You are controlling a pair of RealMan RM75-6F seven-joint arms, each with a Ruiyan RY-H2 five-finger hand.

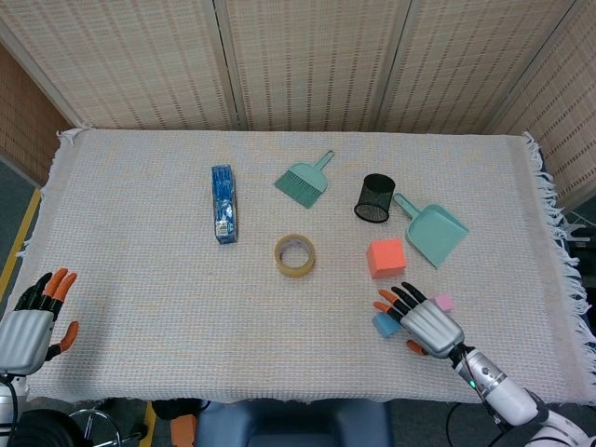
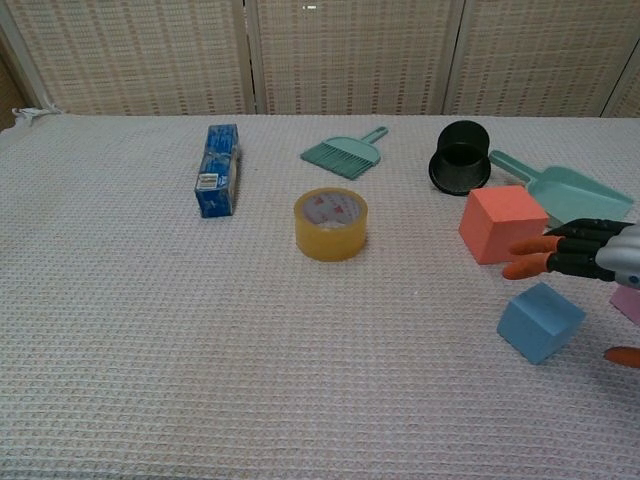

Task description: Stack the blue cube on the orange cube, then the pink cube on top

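The blue cube (image 2: 540,321) lies on the cloth near the front right, tilted a little; in the head view only its left part (image 1: 381,324) shows beside my right hand. Behind it stands the larger orange cube (image 1: 386,258) (image 2: 502,223). The small pink cube (image 1: 445,302) (image 2: 630,300) sits just right of the blue one. My right hand (image 1: 424,321) (image 2: 590,255) hovers over the blue cube with fingers spread and holds nothing. At the table's left front edge my left hand (image 1: 33,326) is open and empty.
A yellow tape roll (image 1: 294,255) sits mid-table. Behind the orange cube lie a black mesh cup (image 1: 374,197) on its side and a teal dustpan (image 1: 433,231). A teal brush (image 1: 303,182) and a blue packet (image 1: 223,203) lie further back left.
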